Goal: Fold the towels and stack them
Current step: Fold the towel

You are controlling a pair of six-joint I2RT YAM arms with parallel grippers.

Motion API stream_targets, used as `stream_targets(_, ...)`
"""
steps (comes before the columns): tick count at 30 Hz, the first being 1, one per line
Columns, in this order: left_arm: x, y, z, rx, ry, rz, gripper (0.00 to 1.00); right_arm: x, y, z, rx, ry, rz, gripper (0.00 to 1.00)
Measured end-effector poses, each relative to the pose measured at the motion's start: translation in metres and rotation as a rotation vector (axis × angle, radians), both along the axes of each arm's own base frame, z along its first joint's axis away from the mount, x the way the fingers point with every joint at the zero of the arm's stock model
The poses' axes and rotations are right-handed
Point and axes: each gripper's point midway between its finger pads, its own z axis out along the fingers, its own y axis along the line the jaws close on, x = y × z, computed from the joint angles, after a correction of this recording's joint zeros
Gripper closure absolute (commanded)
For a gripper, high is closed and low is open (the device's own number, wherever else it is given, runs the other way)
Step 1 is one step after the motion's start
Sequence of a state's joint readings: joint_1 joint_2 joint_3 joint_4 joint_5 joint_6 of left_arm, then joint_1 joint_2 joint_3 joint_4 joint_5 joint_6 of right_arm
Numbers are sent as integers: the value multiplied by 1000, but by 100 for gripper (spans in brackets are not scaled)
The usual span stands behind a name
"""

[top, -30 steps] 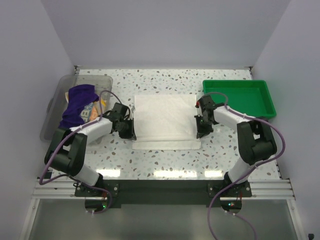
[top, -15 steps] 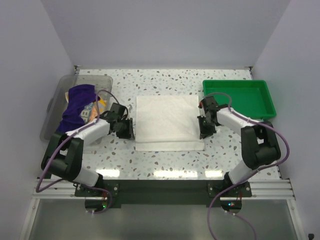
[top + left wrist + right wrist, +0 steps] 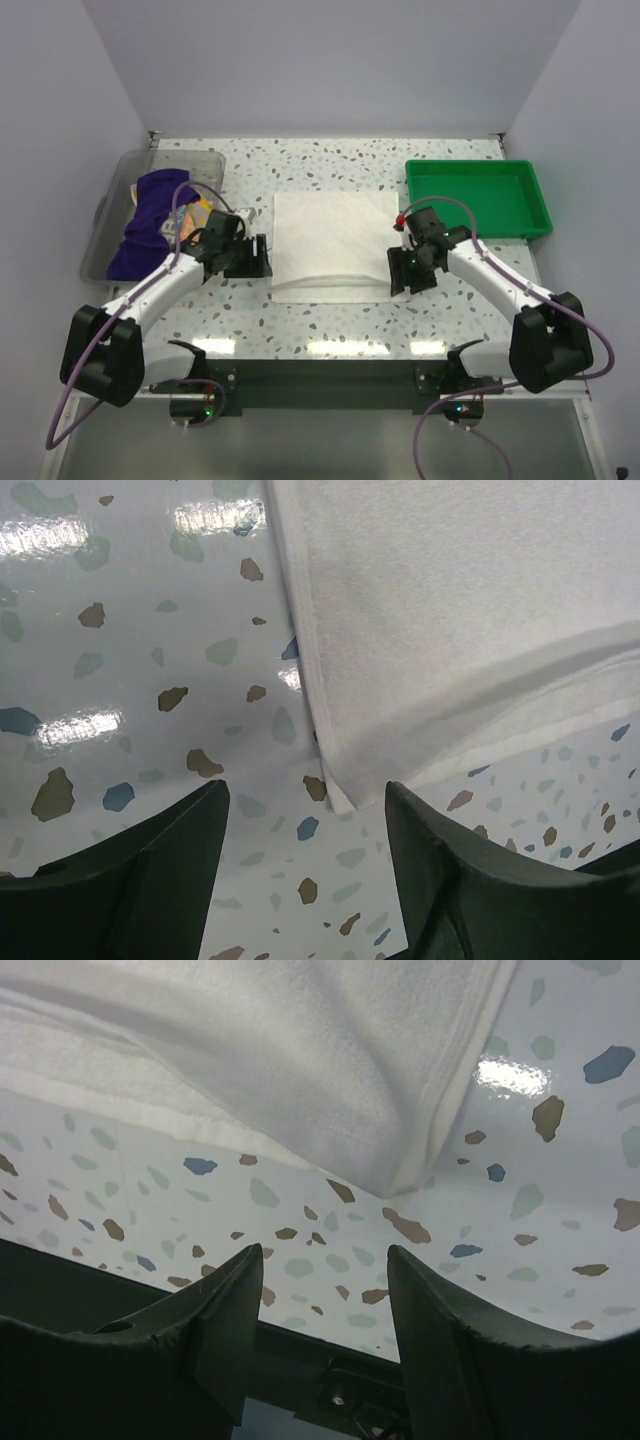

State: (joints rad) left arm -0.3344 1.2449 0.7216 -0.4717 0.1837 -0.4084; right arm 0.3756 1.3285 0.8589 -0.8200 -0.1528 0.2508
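The left claw (image 3: 305, 792) stands spread, nothing between its fingers; the near left corner of the white towel (image 3: 335, 245) lies on the tabletop (image 3: 330, 160) just ahead of the gap. The right claw (image 3: 325, 1255) is spread as well and empty, with the towel's near right corner just beyond its fingertips. Neither claw touches the cloth, as far as the wrist views show.

The white towel lies flat at the middle of the tabletop, between the two claws. It is doubled over once: an upper layer rests on a lower one, whose hem shows as a narrow strip along the near edge, so the layers do not quite line up.

Farther out, the purple towel (image 3: 150, 215) sits bunched in the clear bin (image 3: 180, 155) at the left, with a bit of the lettered towel (image 3: 188, 224) beside it. The green tray (image 3: 480, 200) at the right holds nothing.

So the work looks to be in its early part — one fold made on one towel. Any further fold of it, both other towels and the stacking itself are left.
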Motion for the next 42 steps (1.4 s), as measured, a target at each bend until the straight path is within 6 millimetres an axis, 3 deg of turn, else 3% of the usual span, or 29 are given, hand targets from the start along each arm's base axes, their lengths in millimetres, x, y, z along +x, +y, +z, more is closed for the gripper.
stream_targets(6, 10, -8, 14, -8, -28, -9, 39, 17, 6, 19, 24, -72, -15, 51)
stream_targets(9, 24, -26, 30, -22, -67, -40, 43, 35, 14, 29, 45, -119, -27, 53)
stream_targets(12, 31, -45, 35, -31, -82, -80, 46, 49, 23, 22, 50, -129, -31, 54)
stream_targets(18, 21, -66, 6, 10, 4, -150, 48, 47, 29, -14, 15, -63, -21, 56)
stream_targets(24, 4, -66, -20, 53, 79, -177, 51, 10, 13, -49, -38, 51, -58, 56)
stream_targets(29, -6, -56, -37, 98, 134, -165, 59, 9, 13, -50, -36, 42, -99, 56)
stream_targets(34, -7, -50, -41, 128, 144, -140, 60, 10, 10, -46, -47, 33, -111, 56)
stream_targets(37, -4, -48, -34, 135, 128, -119, 56, 16, 5, -36, -74, -1, -117, 56)
stream_targets(42, 16, -54, -9, 119, 50, -93, 55, 53, 8, 1, -77, -145, -125, 59)
